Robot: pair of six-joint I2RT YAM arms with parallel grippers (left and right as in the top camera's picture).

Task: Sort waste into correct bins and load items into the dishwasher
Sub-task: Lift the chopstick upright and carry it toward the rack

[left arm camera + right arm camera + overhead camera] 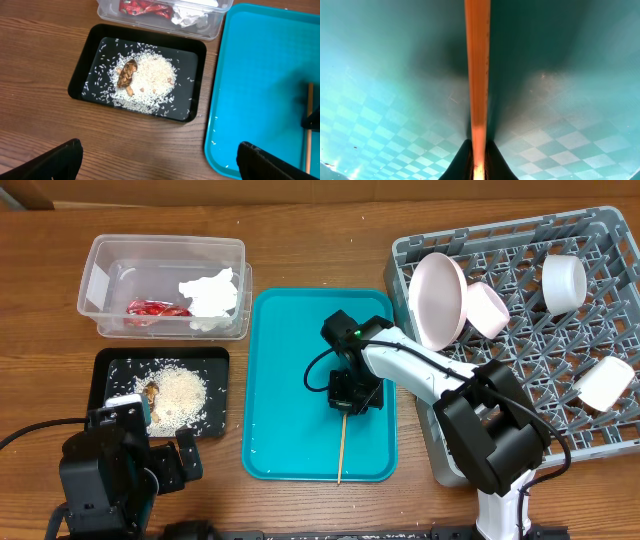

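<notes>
A brown wood-grain table [320,240] carries, at far left, the left gripper [159,147], jaws spread wide and empty over bare wood just before the shallow black tray [100,375] of loose white rice [180,392]. Mid-table the right gripper [345,402] is pinched shut on a thin, straight wooden chopstick [341,445] over the smooth teal tray [280,380], bare tray either side of the stick; the grey lattice rack [500,225] stands just beside that tray's right edge

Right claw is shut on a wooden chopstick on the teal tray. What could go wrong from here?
The right claw pinches the thin wooden chopstick with a long length sticking out, so it may swivel or slip when lifted.
The grey plastic dish rack has an open grid base; the stick might drop through or snag on its lattice wall.
</notes>
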